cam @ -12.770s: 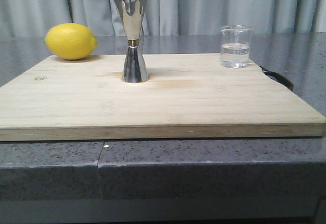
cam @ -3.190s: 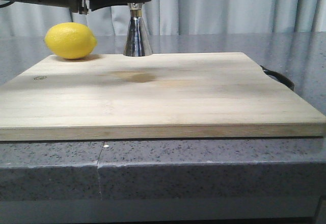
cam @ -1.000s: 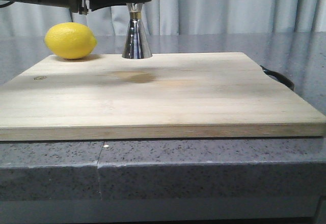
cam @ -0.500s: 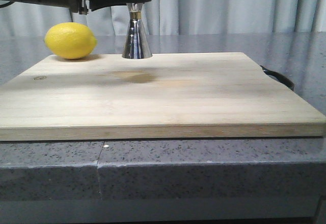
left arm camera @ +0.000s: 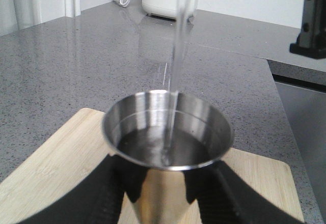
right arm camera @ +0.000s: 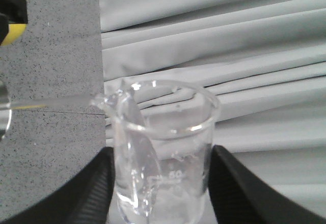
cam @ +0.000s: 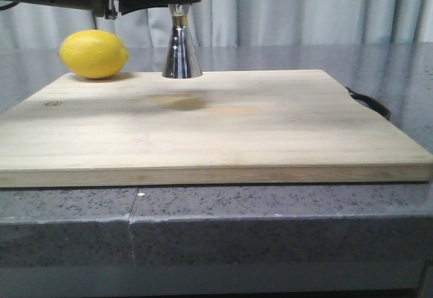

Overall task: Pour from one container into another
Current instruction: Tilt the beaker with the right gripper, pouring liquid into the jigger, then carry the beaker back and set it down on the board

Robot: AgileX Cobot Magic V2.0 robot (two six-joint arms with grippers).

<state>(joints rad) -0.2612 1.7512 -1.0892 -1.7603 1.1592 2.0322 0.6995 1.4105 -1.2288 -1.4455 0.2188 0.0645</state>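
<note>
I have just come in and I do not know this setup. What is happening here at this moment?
The robot is pouring water. Its right gripper holds the glass beaker tipped, and a thin stream leaves its lip. The left gripper holds the steel jigger upright, above the back of the wooden board, and the stream falls into its upper cup, already partly full. A lemon lies untouched on the board's far left corner.

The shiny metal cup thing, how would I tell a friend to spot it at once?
Start at the big pale wooden board on the grey counter and look to its far edge, right of the lemon. There the steel jigger is held above the board by the left tool. It is the only mirror-bright, flared metal piece, with a thin gold band at its waist.
</note>
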